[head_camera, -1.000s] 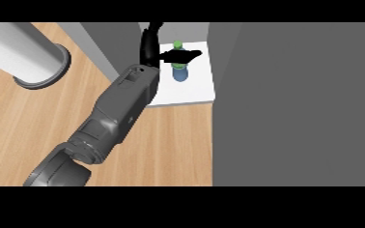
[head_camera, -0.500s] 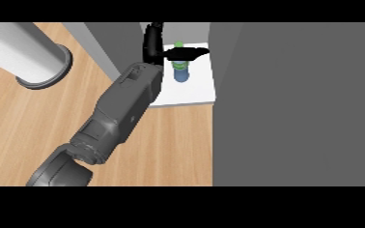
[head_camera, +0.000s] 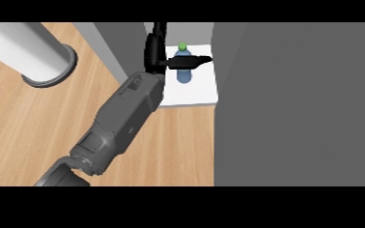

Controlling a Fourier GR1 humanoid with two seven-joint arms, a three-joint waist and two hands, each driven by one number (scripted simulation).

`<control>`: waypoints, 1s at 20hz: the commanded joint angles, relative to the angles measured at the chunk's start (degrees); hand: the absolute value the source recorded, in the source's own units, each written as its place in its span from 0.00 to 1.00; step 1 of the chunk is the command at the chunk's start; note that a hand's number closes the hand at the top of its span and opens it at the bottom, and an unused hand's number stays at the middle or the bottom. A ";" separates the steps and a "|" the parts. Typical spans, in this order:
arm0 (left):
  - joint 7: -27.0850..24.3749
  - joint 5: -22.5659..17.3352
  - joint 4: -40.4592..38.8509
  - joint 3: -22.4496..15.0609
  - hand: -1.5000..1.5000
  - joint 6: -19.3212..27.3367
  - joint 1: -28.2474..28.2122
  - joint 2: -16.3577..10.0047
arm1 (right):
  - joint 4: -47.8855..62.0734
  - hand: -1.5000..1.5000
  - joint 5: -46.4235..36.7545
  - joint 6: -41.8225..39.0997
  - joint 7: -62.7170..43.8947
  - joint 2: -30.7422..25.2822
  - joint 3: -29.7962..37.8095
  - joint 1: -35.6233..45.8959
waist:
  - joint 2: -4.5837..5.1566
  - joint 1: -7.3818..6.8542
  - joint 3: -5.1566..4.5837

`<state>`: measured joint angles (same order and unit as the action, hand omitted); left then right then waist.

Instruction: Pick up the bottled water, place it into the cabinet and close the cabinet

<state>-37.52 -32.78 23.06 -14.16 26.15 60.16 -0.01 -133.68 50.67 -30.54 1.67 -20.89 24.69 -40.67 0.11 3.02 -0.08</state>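
Bottled water, green-capped, is inside the open cabinet, over its white floor and beside the grey panel at the right. The left robot hand reaches in from above the wooden worktop and is open beside the bottle, one black digit crossing it. The bottle appears to rest on the floor, though the steep view leaves that uncertain.

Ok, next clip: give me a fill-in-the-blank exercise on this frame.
1. The bottled water has a ___ cap.
2. It stands on a ___ shelf.
3. The left hand lays ___ fingers across it.
Missing words: green; white; black.
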 commanded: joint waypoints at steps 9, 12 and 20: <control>5.49 -3.97 27.05 -14.76 0.00 4.36 -18.87 0.01 | -9.82 0.00 -1.06 4.69 -4.28 2.05 1.59 -1.78 | -0.81 -3.58 0.00; 3.61 -5.32 34.23 -20.20 0.00 7.92 -26.04 0.01 | -10.29 0.00 -1.11 3.60 -4.46 2.51 1.77 -2.69 | -0.65 -2.84 -0.02; 3.73 -1.81 51.69 -26.09 0.00 5.49 -42.76 -3.35 | -10.33 0.00 -1.86 2.87 -4.35 2.70 2.87 -2.05 | -0.55 -3.33 -0.01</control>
<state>-33.41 -35.19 67.66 -37.10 33.31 24.48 -1.32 -134.13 51.18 -30.07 -0.02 -18.87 26.40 -41.02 -0.54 -0.24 -0.06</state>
